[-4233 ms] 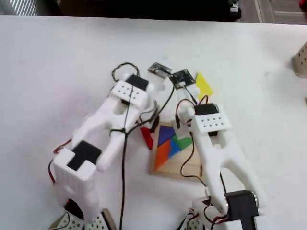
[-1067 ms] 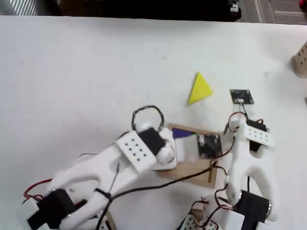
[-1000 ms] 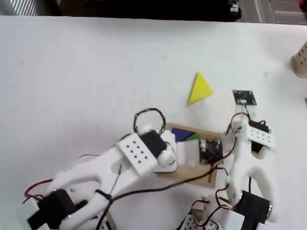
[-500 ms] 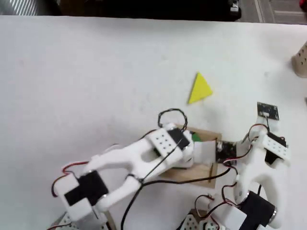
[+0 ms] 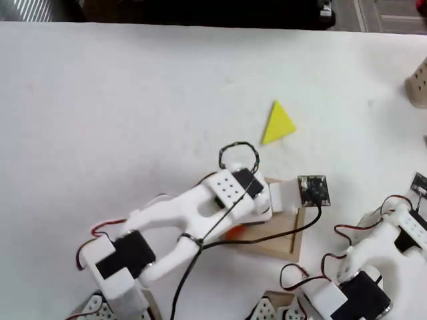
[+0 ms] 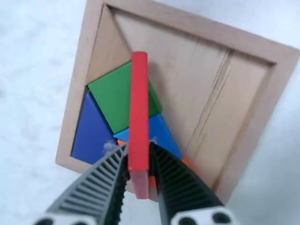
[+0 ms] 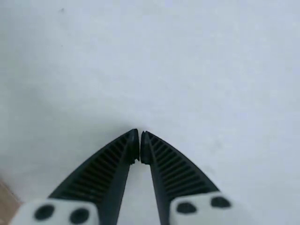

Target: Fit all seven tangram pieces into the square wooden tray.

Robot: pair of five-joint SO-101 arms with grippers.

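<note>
My left gripper (image 6: 137,154) is shut on a red tangram piece (image 6: 138,112), held on edge above the square wooden tray (image 6: 262,101). In the tray lie a green piece (image 6: 112,93), a dark blue piece (image 6: 89,136), a lighter blue piece (image 6: 164,138) and a sliver of orange (image 6: 186,163). From above, the left arm (image 5: 227,197) covers most of the tray (image 5: 280,243), with a bit of orange (image 5: 235,232) showing. A yellow triangle (image 5: 277,123) lies on the table beyond the tray. My right gripper (image 7: 139,143) is shut and empty over bare white table, and its arm (image 5: 393,233) sits at the right edge.
The white table (image 5: 133,100) spreads wide to the left and far side. A small circuit board (image 5: 313,190) hangs at the left wrist over the tray's far right corner. A beige perforated object (image 5: 419,83) stands at the far right edge.
The left arm swung over the tray carrying the red piece. The right arm pulled back from the tray toward the right edge, near side. The yellow triangle stayed put.
</note>
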